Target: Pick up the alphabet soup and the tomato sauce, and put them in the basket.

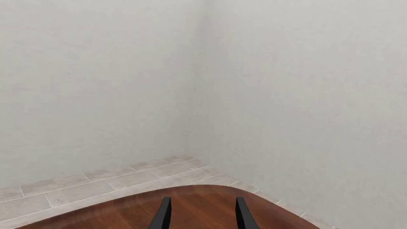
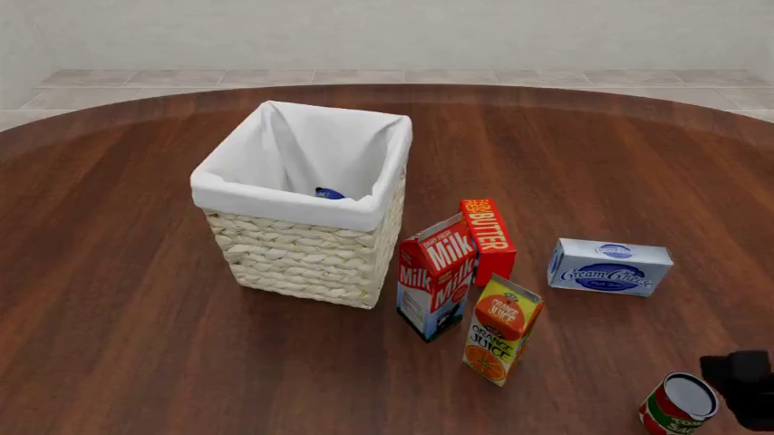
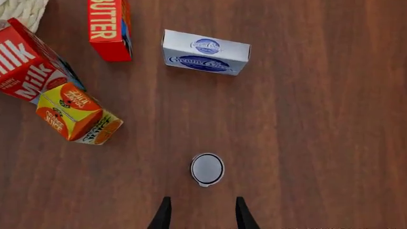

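woven wicker basket point(image 2: 308, 258) w/ white cloth liner, polished wood table point(image 2: 121, 299), matt paper cartons.

On the dark wooden surface point(image 2: 133, 299) stands the basket point(image 2: 310, 240), its white cloth liner folded over the rim; a bit of blue, the lid of the alphabet soup point(image 2: 328, 193), shows low inside it. Just to its right stands a milk carton point(image 2: 436, 275), with a red butter box point(image 2: 488, 239) close behind it and an orange juice carton point(image 2: 501, 330) leaning in front. Further right lies a cream cheese box point(image 2: 610, 266), apart from the cartons. At the lower right edge the tomato sauce point(image 2: 677, 406) stands upright, just beside the dark right end effector point(image 2: 749, 388), whose fingers cannot be made out.
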`<state>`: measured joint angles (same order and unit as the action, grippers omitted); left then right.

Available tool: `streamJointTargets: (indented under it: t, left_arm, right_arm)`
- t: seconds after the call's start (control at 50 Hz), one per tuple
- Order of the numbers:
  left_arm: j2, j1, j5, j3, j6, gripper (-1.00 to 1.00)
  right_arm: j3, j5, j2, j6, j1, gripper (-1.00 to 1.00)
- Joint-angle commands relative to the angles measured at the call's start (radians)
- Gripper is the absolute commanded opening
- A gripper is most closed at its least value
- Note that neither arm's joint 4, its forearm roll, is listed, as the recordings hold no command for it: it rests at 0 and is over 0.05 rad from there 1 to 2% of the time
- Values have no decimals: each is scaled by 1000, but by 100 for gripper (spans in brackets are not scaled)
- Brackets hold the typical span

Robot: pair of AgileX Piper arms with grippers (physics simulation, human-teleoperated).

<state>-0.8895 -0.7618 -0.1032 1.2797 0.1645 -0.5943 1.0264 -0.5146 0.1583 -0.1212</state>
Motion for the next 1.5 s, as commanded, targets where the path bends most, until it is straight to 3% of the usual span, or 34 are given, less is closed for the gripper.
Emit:
streamJointTargets:
  t: [0.02, 0.42, 0.58, 0.82, 1.5]
  left_arm:
    - [0, 0, 0, 0, 0, 100]
    - [0, 0, 0, 0, 0, 100]
    - [0, 0, 0, 0, 0, 100]
    - [0, 0, 0, 0, 0, 100]
    - [0, 0, 0, 0, 0, 100]
  right_arm:
    - [68, -48, -7, -20, -6, 100]
    - [113, -135, -54, -5, -27, 100]
    - [140, -183, -80, 37, -64, 100]
    - [172, -231, -102, 51, -79, 100]
    - [262, -408, -206, 30, -70, 100]
